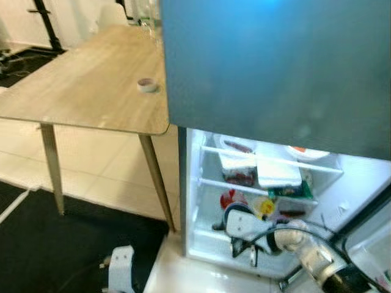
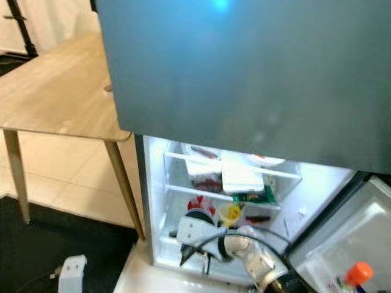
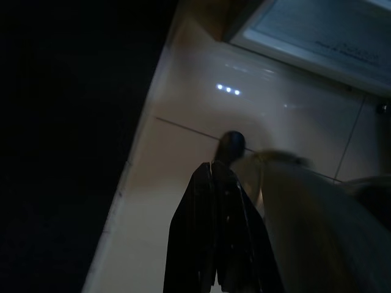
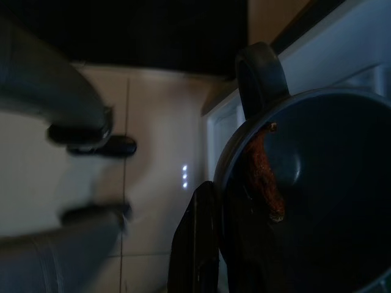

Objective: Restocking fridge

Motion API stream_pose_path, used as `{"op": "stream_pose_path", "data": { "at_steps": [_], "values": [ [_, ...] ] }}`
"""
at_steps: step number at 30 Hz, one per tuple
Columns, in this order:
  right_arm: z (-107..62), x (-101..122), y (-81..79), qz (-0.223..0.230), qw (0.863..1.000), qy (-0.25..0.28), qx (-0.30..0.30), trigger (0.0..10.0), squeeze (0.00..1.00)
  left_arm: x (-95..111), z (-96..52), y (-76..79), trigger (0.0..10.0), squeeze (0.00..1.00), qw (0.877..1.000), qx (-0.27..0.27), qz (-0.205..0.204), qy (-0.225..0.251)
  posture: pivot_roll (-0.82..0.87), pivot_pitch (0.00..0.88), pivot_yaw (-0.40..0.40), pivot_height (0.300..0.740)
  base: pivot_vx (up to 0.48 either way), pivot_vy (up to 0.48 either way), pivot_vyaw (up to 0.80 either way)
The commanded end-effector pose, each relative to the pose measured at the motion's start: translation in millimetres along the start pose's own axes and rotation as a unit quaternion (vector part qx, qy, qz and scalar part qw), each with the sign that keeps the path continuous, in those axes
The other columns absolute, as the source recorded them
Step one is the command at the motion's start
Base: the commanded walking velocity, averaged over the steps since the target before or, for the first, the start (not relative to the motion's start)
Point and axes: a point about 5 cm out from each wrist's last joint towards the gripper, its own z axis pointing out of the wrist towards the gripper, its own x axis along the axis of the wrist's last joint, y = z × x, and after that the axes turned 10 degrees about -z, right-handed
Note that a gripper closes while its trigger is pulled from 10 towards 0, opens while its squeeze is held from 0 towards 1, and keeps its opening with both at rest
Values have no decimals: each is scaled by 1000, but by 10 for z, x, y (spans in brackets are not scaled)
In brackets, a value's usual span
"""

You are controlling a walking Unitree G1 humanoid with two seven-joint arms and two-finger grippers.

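The fridge [image 1: 194, 183] stands with its lower compartment open and lit, and its shelves hold food boxes [image 1: 278, 172], a red item [image 1: 229, 198] and a yellow item [image 1: 264, 206]. My right gripper [image 1: 244, 250] is low inside the compartment, near the bottom shelf. In the right wrist view it is shut on the rim of a dark pan [image 4: 311, 183] with a loop handle, and a reddish-brown piece of food [image 4: 263, 177] lies inside. The pan's rim [image 1: 236, 209] peeks out behind my white wrist. My left gripper [image 3: 217, 244] hangs shut over the pale tiled floor.
A wooden table [image 1: 91, 85] with a small roll of tape [image 1: 146, 85] stands left of the fridge, its leg close to the fridge's side. My white left wrist shows against the dark floor. The open door at right holds an orange-capped bottle [image 2: 358, 273].
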Motion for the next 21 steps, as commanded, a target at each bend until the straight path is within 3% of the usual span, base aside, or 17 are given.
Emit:
{"op": "stream_pose_path", "data": {
  "at_steps": [1, 8, 16, 21],
  "values": [
    [11, 21, 8, -2, 1000, 2, -1, 10000, 0, -83, -29, -67, 10000, 0, 1000, 11, -1, -13, -48, 0, -41, 740, 0, 0, 0],
    [7, 20, 2, -2, 1000, 2, 1, 10000, 0, -77, -27, -54, 10000, 0, 1000, 1, 1, -12, -50, 0, -41, 740, 0, 0, 0],
    [0, 23, -22, -2, 1000, 4, 6, 10000, 0, -110, -34, -61, 10000, 0, 1000, 3, 6, -18, -54, 0, -45, 740, 0, -473, 0],
    [-3, 22, -30, -2, 1000, 4, 8, 10000, 0, -125, -36, -62, 10000, 0, 1000, 6, 11, -20, -56, 0, -47, 740, 0, 0, 0]
  ]
}}
